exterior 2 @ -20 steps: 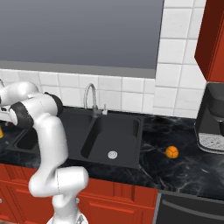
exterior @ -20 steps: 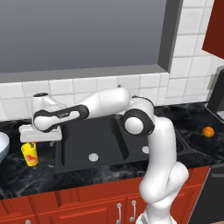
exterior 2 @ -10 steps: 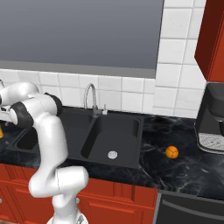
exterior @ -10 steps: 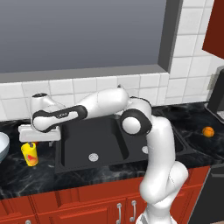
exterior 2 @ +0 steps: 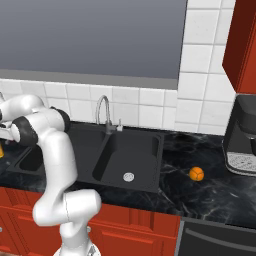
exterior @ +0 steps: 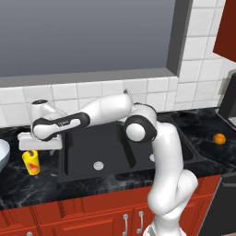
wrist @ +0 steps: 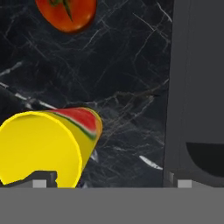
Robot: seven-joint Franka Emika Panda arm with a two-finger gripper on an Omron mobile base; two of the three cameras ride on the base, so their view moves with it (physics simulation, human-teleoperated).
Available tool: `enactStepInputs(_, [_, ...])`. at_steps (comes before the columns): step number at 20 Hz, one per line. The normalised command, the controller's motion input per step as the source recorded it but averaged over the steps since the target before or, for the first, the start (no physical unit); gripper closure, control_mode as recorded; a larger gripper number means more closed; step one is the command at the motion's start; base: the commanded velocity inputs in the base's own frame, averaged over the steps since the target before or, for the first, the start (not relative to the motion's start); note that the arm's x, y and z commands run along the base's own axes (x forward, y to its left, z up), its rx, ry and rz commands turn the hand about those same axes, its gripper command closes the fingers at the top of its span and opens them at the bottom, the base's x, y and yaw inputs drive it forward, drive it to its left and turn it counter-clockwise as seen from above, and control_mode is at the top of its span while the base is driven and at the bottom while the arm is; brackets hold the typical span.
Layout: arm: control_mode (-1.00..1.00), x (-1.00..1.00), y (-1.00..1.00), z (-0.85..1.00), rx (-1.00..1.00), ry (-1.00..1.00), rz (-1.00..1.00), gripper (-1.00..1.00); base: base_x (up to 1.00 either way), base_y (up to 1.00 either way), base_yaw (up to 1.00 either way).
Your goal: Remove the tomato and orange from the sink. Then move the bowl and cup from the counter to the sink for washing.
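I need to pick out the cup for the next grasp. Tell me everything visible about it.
The cup is a small yellow cylinder with a red and green mark on its side, glossy like plastic, open top up. It stands upright on the black marbled counter left of the sink, directly under the open gripper, untouched.

cup (exterior: 31, 162) under claw (exterior: 39, 148) | sink (exterior: 110, 152) edge just beside | tomato (wrist: 66, 14) apart | counter (wrist: 127, 78) between bare

Base views flanking sink (exterior: 99, 152); hand view downward, close.
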Motion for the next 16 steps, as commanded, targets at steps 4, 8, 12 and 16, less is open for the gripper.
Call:
enactStepInputs(4, [-1.0, 0.04, 0.09, -0.05, -0.01, 0.0, -0.03, -1.0, 0.0, 0.0, 0.0])
enactStepInputs(8, [-1.0, 0.05, 0.09, -0.04, -0.02, 0.0, -0.03, -1.0, 0.0, 0.0, 0.0])
enactStepInputs(12, [-1.0, 0.05, 0.08, -0.05, -0.02, 0.0, -0.03, -1.0, 0.0, 0.0, 0.0])
enactStepInputs(16, [-1.0, 0.05, 0.07, -0.05, -0.03, 0.0, -0.03, -1.0, 0.0, 0.0, 0.0])
